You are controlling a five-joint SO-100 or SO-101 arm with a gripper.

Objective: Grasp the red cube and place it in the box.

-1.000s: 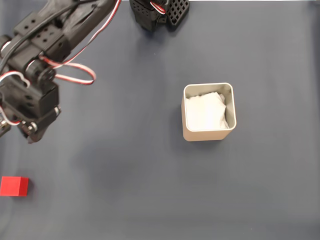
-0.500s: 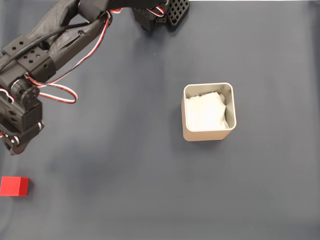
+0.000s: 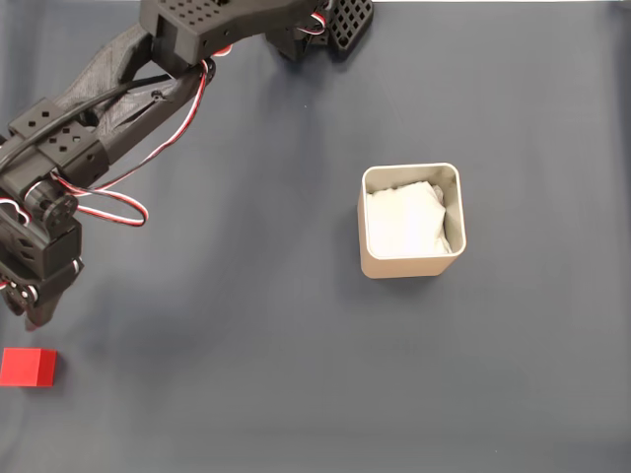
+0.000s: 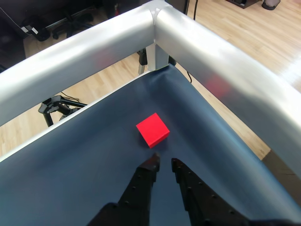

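The red cube (image 3: 28,367) lies on the dark mat at the far lower left of the fixed view. My gripper (image 3: 30,313) hangs just above it in the picture, a short way off and not touching. The wrist view shows the cube (image 4: 153,129) a little beyond my gripper (image 4: 164,163), whose black fingers stand almost together with nothing between them. The beige box (image 3: 406,264), lined with white paper, stands right of centre, far from both the cube and the gripper.
The arm's black base (image 3: 315,25) sits at the top edge of the fixed view. In the wrist view a silver rail (image 4: 211,61) runs round the table corner just behind the cube, with wooden floor beyond. Dark mat (image 3: 246,374) stretches between cube and box.
The arm has swung further left and down in the fixed view, bringing the gripper closer to the red cube. Cube and box have not moved.
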